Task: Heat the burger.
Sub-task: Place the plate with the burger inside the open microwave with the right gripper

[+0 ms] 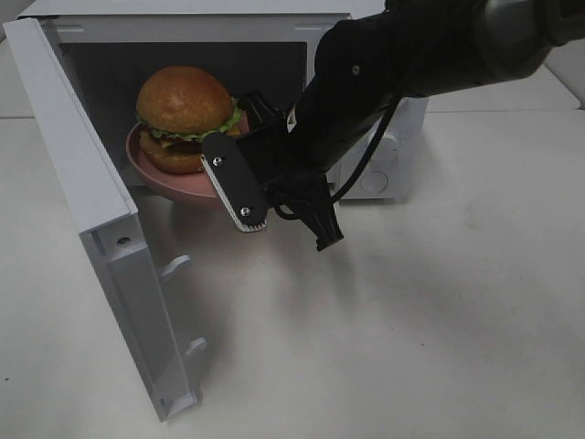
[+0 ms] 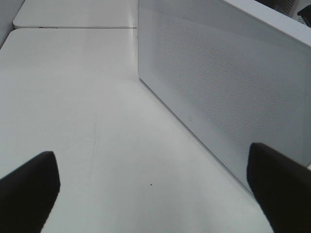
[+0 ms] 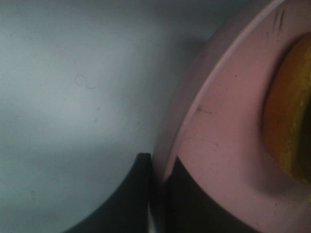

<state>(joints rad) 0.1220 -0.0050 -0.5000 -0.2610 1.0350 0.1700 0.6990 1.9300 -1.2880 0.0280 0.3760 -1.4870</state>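
Note:
The burger, with a golden-brown bun and green lettuce, sits on a pink plate at the mouth of the open white microwave. The plate is partly inside the cavity. My right gripper is shut on the plate's right rim. In the right wrist view the gripper pinches the rim of the plate, and the bun's edge shows beyond it. My left gripper is open and empty above the table, beside the microwave's open door. It does not show in the exterior high view.
The microwave door stands swung open to the left, with its latch hooks pointing right. The control panel is behind my right arm. A white table lies in front.

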